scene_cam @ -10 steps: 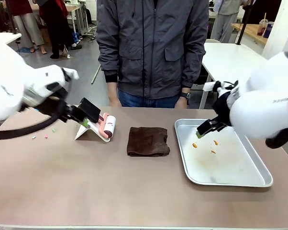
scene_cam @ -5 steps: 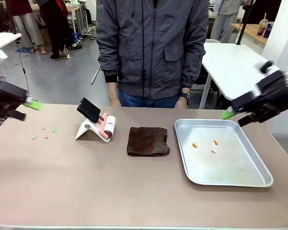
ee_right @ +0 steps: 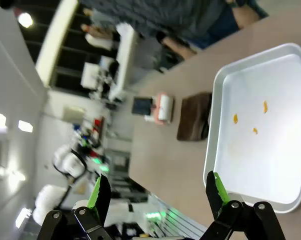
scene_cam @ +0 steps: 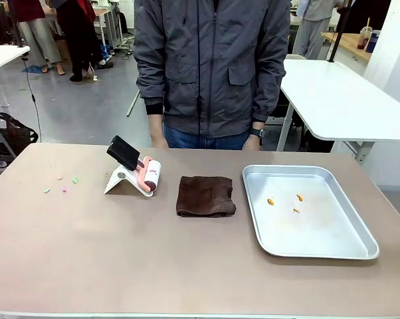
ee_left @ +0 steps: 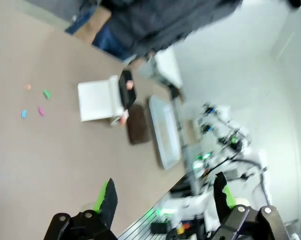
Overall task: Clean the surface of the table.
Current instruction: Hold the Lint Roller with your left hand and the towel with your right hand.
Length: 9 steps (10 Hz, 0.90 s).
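Observation:
The brownish table (scene_cam: pixel 120 252) carries a few small coloured scraps (scene_cam: pixel 62 184) at its left. A folded brown cloth (scene_cam: pixel 205 195) lies in the middle. Beside it, a pink-and-white roller (scene_cam: pixel 149 176) rests on a white stand with a black part on top. My left gripper (ee_left: pixel 164 197) hangs open high above the table (ee_left: pixel 50 150), holding nothing, with the scraps (ee_left: pixel 41 110) and the stand (ee_left: pixel 95 100) far below. My right gripper (ee_right: pixel 158 194) is also open and empty. It is raised off to the right of the silver tray (ee_right: pixel 260 165), with the cloth (ee_right: pixel 193 123) beyond.
The silver tray (scene_cam: pixel 319 229) at the right holds three orange crumbs (scene_cam: pixel 270 201). A person in a grey jacket (scene_cam: pixel 210 66) stands at the far edge, hands behind the table. White tables (scene_cam: pixel 339 100) stand behind on the right.
Both arms have pulled back from over the table, the left one out to the left and the right one out to the right. Both grippers stayed open.

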Tool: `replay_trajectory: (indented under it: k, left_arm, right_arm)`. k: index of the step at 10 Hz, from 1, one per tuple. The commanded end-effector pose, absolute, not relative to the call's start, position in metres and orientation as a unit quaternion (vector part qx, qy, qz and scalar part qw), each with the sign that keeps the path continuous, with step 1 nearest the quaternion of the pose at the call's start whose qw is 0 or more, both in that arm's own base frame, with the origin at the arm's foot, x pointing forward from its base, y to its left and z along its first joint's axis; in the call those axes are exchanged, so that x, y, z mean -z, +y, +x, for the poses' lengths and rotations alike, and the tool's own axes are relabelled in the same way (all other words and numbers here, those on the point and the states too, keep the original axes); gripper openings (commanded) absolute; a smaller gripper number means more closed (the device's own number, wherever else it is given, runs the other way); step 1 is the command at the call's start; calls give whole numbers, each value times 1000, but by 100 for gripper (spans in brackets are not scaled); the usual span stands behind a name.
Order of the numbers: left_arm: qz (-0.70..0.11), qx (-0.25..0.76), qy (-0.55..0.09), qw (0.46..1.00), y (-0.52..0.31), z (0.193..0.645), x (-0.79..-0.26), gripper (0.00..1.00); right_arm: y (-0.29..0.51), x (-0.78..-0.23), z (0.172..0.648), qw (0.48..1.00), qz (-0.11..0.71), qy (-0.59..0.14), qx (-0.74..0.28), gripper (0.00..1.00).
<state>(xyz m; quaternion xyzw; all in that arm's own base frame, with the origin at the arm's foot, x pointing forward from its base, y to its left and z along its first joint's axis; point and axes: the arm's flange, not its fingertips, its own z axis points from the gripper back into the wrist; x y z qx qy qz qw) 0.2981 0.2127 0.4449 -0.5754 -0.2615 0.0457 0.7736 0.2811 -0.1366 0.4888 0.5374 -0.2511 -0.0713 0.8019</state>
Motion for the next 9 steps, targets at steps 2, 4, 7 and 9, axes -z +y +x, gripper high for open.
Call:
replay_trajectory:
  k: [2, 4, 7, 9]
  left_arm:
    - [-606, -95, -278, 740, 157, 302, -424, 100]
    - [-603, -119, -281, 737, 130, 300, -420, 100]
    - [-611, -113, -267, 736, 160, 310, -415, 100]
    - [-611, -113, -267, 736, 160, 310, -415, 100]
  right_arm:
    - [-186, -423, 252, 724, 609, -303, 117, 100]
    - [-205, -406, 246, 718, 606, -308, 147, 100]
    - [-221, -417, 242, 716, 607, -307, 155, 100]
    - [-221, -417, 242, 716, 607, -307, 155, 100]
